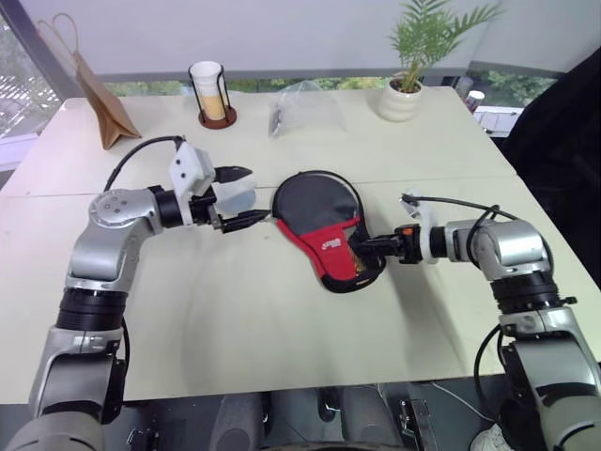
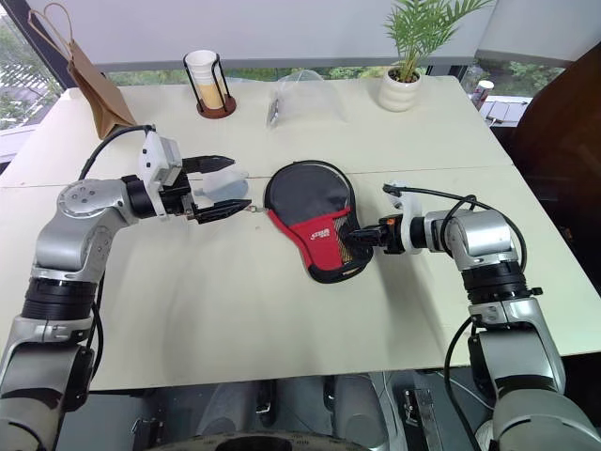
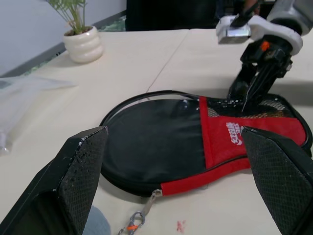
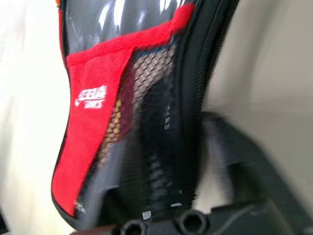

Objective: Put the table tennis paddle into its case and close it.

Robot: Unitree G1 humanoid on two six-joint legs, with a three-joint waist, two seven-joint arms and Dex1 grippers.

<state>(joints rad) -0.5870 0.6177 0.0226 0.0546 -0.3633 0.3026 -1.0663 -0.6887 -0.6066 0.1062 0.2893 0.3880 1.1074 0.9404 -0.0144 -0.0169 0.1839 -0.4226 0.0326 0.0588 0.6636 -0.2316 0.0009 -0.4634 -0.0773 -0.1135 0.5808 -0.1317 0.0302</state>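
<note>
Two grippers worked case (image 1: 319, 225) lying mid-tabletop (image 1: 235, 319). Left gripper (image 1: 242, 198) gaped beside round end; right gripper (image 1: 362, 247) pinched zip edge. Paddle seemingly inside. Closing step; next needs steady zip pull.

Table (image 1: 282, 338): pale cream top with a seam across the middle. Windows (image 1: 19, 94): along the far and left sides, greenery outside, white wall panel above. Light: soft daylight.
</note>
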